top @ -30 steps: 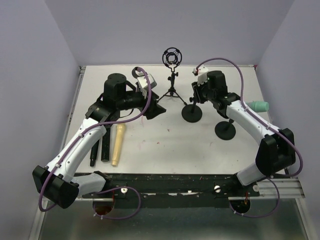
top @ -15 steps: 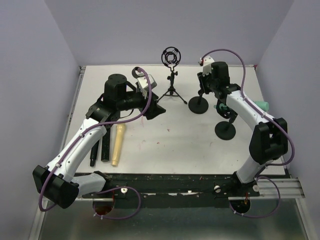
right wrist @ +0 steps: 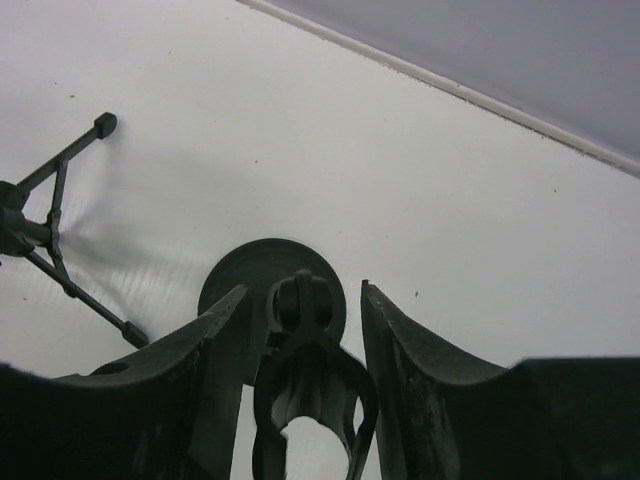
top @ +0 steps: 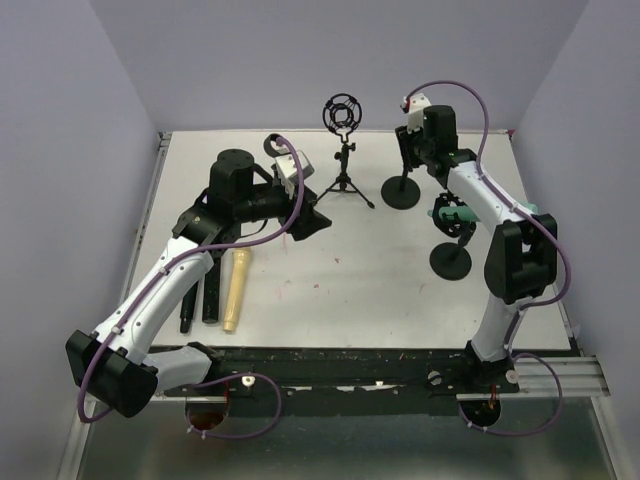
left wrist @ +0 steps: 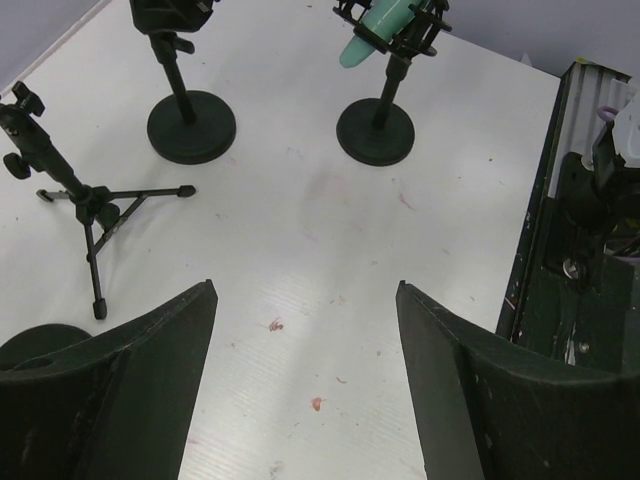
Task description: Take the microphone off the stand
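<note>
Teal microphone, seated tilted in the clip of its round-based stand at right of bench; left claw gaping, empty; right claw opening at separate empty clip stand at rear, beside a black tripod mount

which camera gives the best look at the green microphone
Left wrist view: the green microphone sits unobstructed in its clip, only one end cut by the frame. The top view shows it small, partly behind the right arm. The right wrist view shows only an empty stand.
</note>
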`<act>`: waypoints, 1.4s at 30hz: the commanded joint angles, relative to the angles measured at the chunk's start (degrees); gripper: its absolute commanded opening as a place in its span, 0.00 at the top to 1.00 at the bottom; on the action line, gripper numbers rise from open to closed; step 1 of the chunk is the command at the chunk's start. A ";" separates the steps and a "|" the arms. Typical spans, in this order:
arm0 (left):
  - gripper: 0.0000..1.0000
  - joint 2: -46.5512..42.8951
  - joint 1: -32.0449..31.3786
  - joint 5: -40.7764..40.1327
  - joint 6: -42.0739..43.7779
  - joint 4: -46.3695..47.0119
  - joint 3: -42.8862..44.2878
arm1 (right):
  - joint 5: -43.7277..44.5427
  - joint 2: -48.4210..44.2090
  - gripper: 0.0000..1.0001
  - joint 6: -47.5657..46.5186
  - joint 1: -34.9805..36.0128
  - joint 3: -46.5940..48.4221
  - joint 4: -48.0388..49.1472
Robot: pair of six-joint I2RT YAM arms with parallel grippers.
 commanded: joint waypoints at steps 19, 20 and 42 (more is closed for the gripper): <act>0.20 19.52 -11.25 7.12 -0.98 11.28 19.29 | -6.58 -36.97 0.21 6.40 -4.28 -0.87 -20.98; 0.20 20.84 -12.12 7.55 -0.81 12.25 20.34 | -5.43 -38.56 0.20 6.93 -4.72 -0.70 -22.30; 0.19 34.30 -29.44 -8.07 12.10 28.68 29.58 | -3.23 -48.24 0.12 21.61 -25.56 3.08 -40.24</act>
